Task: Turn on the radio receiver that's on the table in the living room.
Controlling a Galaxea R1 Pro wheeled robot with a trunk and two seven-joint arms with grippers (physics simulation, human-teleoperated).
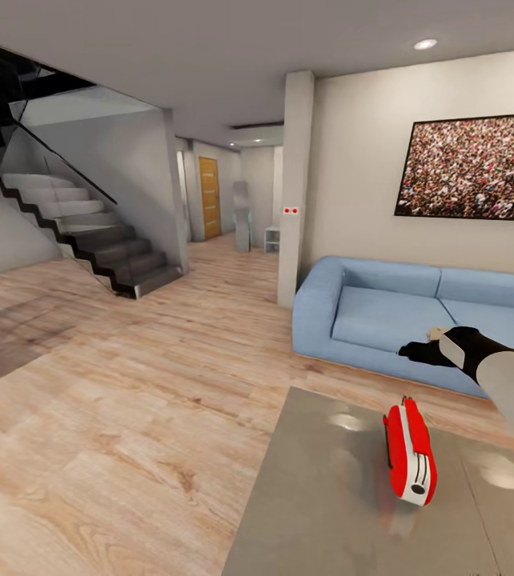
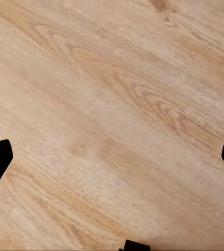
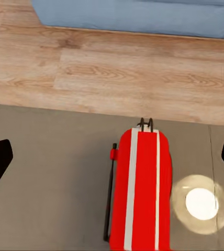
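Red radio receiver (image 1: 409, 454) stands upright on the grey tabletop (image 1: 313, 496); right tool (image 1: 425, 348) hovers beyond and above it, sofa (image 1: 385, 308) behind. Left wrist: left tool (image 2: 112, 157) spread wide, empty, over plank floor (image 2: 112, 104). Right wrist: right tool (image 3: 112, 157) wide open, empty, radio directly ahead, apart. Approach step; next likely descend to its switch.

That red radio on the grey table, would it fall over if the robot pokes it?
Probably: the radio stands upright on a narrow edge, so a sideways push could tip it. The glossy table may also let it slide. Its hard-looking shell suggests it is stiff.
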